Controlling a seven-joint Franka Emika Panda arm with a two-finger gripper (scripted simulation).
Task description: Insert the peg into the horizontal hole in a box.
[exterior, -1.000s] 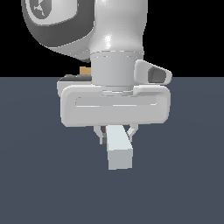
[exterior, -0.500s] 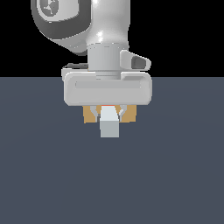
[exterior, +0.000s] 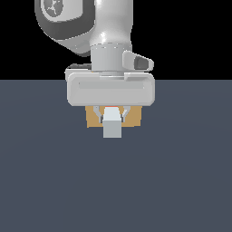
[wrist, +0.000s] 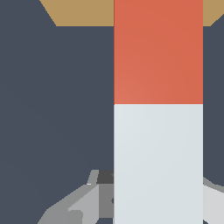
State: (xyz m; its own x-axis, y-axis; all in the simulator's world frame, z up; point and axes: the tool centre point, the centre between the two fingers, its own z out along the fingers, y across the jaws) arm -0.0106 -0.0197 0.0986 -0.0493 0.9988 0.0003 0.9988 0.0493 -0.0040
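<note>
The peg's (exterior: 112, 126) white end points at the near side. The gripper (exterior: 112, 118) is squeezed tight on the peg and holds it off the floor (exterior: 54, 181). The orange end reaches the box (exterior: 92, 117) behind. The hole is hidden.

A flat, dark slate-blue desk (exterior: 181, 181) is seen filling the lower part of the exterior view, bounded by a black background above. The tan box (exterior: 136, 118) is set directly on it, near the middle. In the wrist view the desk (wrist: 57, 109) is shown beneath the box (wrist: 78, 12).
</note>
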